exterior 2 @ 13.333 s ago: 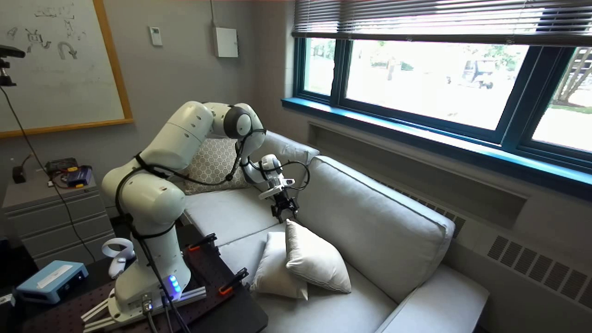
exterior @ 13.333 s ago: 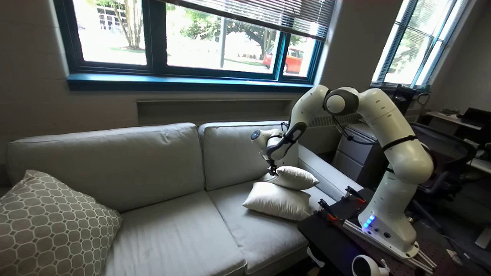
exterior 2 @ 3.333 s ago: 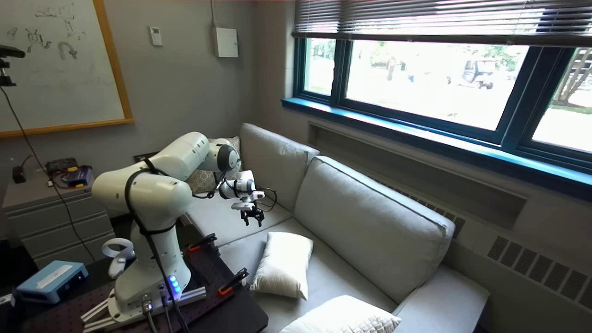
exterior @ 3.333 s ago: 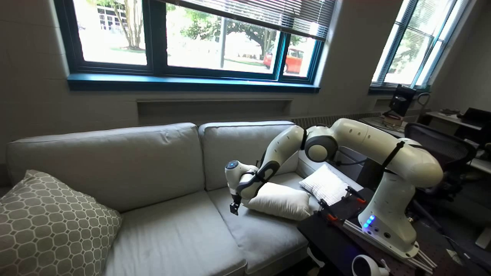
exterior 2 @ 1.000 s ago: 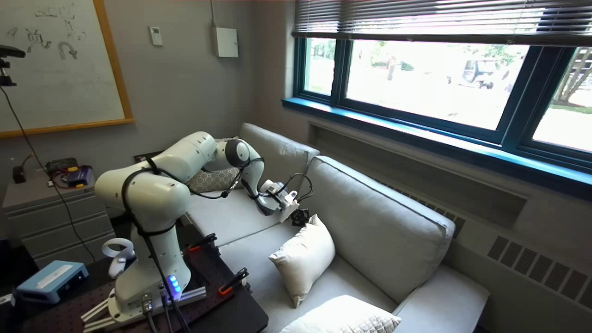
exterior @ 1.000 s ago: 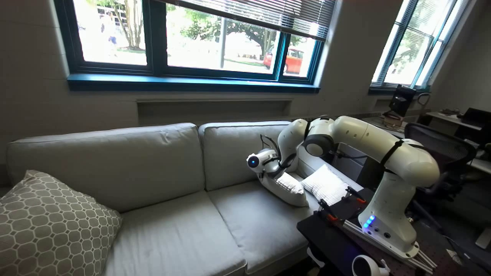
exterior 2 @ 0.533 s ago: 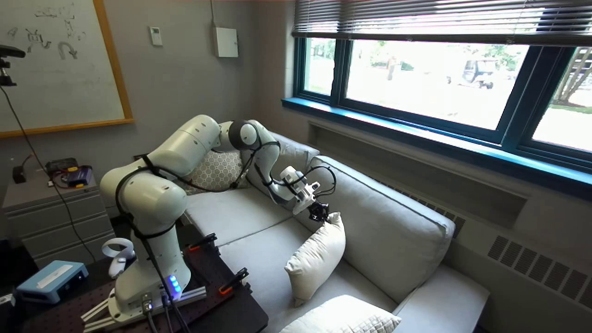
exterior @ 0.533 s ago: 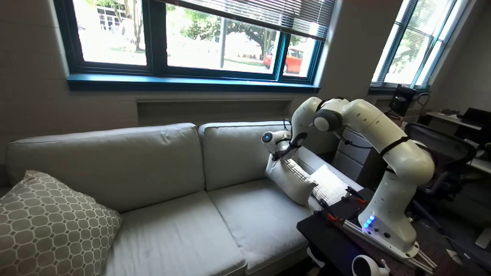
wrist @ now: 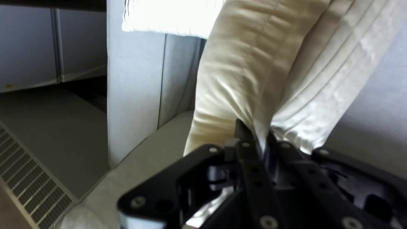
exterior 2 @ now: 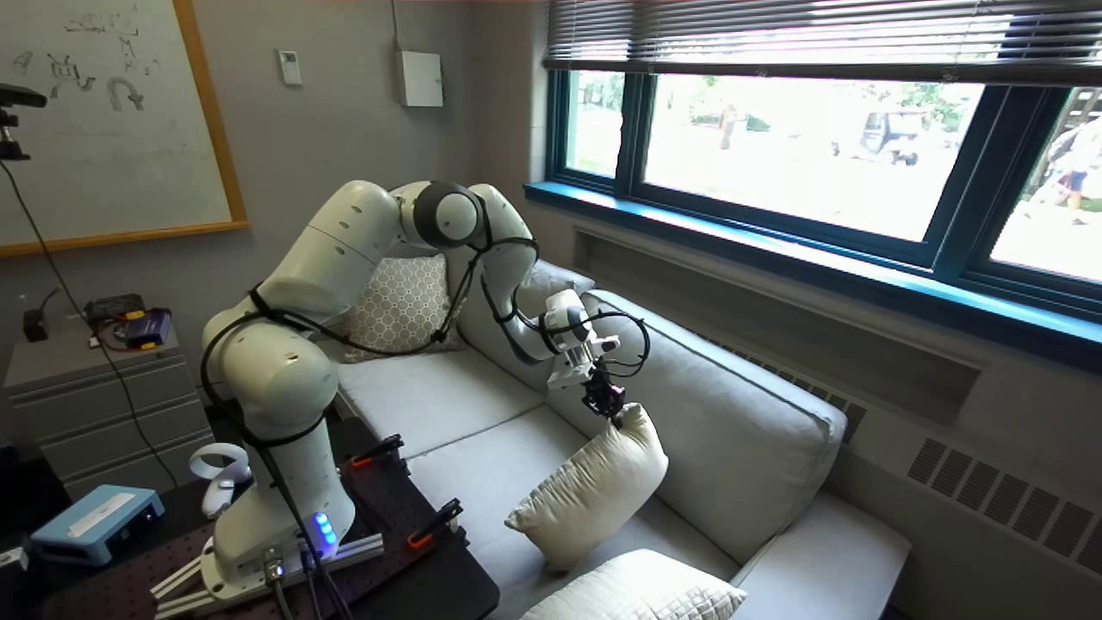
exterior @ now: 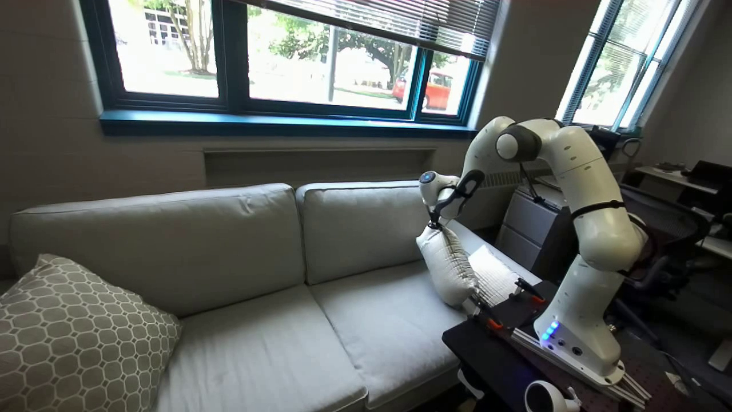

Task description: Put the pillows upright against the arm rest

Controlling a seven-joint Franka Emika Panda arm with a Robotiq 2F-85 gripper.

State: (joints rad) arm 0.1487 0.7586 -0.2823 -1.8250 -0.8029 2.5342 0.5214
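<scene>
In the wrist view my gripper (wrist: 257, 132) is shut on a pinched corner of a cream pillow (wrist: 241, 60). Both exterior views show this pillow (exterior: 449, 272) hanging from the gripper (exterior 2: 616, 418), tilted, its top corner up by the back cushion. Whether its lower end touches the seat I cannot tell. Closer to the arm rest (exterior 2: 839, 560) is the other white pillow (exterior 2: 641, 590), cut off by the frame edge there. From the opposite side this pillow (exterior: 494, 272) looks slanted along the inner side of the arm rest (exterior: 466, 234), partly behind the held one.
A big lattice-patterned pillow (exterior: 86, 337) sits at the far end of the sofa. Clamps (exterior: 489, 315) stick up from the black robot table (exterior: 486, 349), near the held pillow's low end. The back cushion (exterior 2: 706, 413) rises beside the gripper.
About three seconds ago this pillow lay flat and the gripper was apart from it. Over the last second the gripper has lifted its corner and moved toward the arm rest. The other pillow stayed.
</scene>
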